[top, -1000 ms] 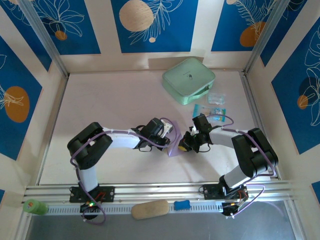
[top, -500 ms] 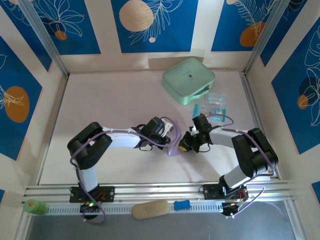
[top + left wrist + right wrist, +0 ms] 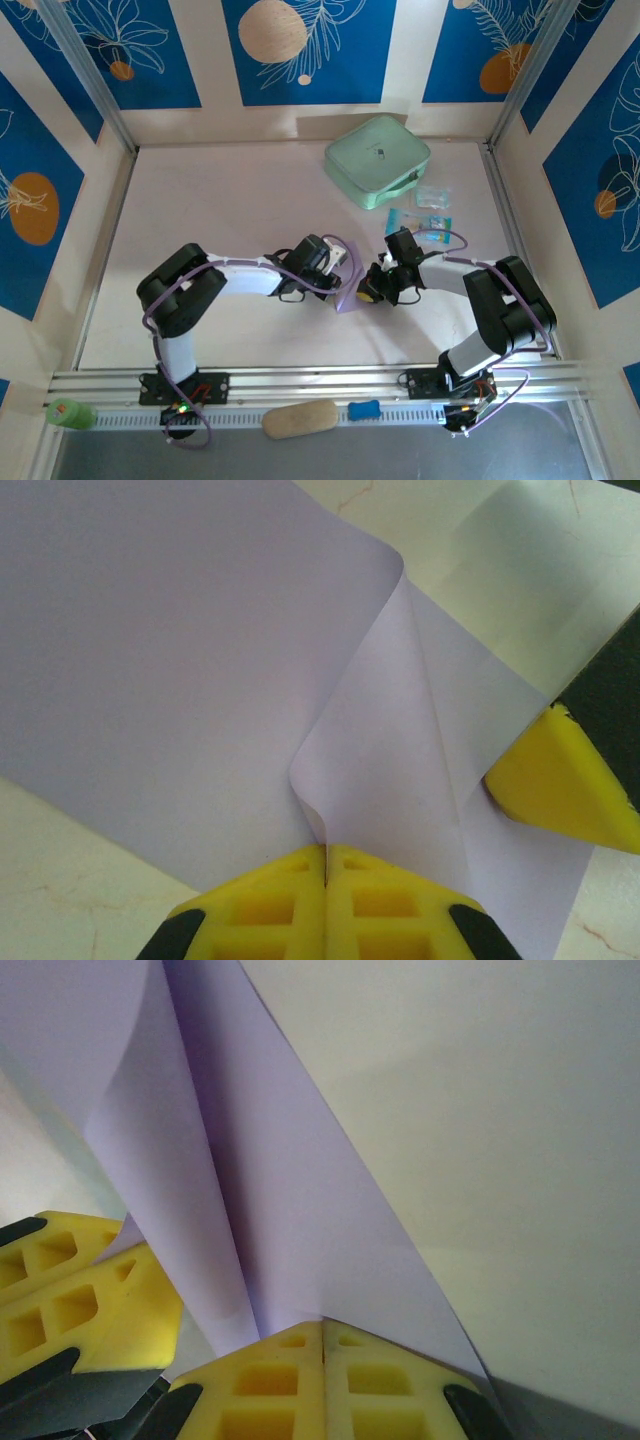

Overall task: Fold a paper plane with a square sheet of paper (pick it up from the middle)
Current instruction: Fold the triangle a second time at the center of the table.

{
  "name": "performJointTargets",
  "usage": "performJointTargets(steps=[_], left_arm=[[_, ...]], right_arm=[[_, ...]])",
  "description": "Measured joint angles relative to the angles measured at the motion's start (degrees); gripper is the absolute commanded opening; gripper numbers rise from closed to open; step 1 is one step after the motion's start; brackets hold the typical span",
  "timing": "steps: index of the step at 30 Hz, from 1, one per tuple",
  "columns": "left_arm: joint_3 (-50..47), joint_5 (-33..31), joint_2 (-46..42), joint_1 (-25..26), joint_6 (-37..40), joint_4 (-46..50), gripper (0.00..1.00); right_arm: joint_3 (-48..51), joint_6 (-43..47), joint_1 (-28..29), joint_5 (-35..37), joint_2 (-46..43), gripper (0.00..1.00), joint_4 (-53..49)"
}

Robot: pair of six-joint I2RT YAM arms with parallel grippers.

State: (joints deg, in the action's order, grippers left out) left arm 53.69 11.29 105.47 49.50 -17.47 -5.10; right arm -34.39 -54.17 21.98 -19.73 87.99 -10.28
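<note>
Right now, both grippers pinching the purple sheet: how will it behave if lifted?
Probably floppy: the square sheet of paper curls and buckles above the left gripper. It looks thin, so likely very light, and it should sag between pinches. The right gripper pinches only a small bit at a crease, so a hard pull might tear it or slip.

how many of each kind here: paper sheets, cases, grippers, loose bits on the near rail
paper sheet: 1
mint-green case: 1
grippers: 2, left gripper and right gripper
rail bits: 3, green bit, tan bit, blue bit
total: 7
</note>
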Motion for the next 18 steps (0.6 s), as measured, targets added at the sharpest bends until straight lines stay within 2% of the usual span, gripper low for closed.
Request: performJointTargets(steps=[11, 18], left_arm=[[-0.04, 0.02, 0.0, 0.0, -0.02, -0.02, 0.0], [-0.04, 0.02, 0.0, 0.0, -0.02, -0.07, 0.0]], right_arm=[[0.0, 0.0, -0.04, -0.07, -3.52, 0.0, 1.31], [-1.33, 0.22, 0.48, -3.5, -3.34, 0.0, 6.64]])
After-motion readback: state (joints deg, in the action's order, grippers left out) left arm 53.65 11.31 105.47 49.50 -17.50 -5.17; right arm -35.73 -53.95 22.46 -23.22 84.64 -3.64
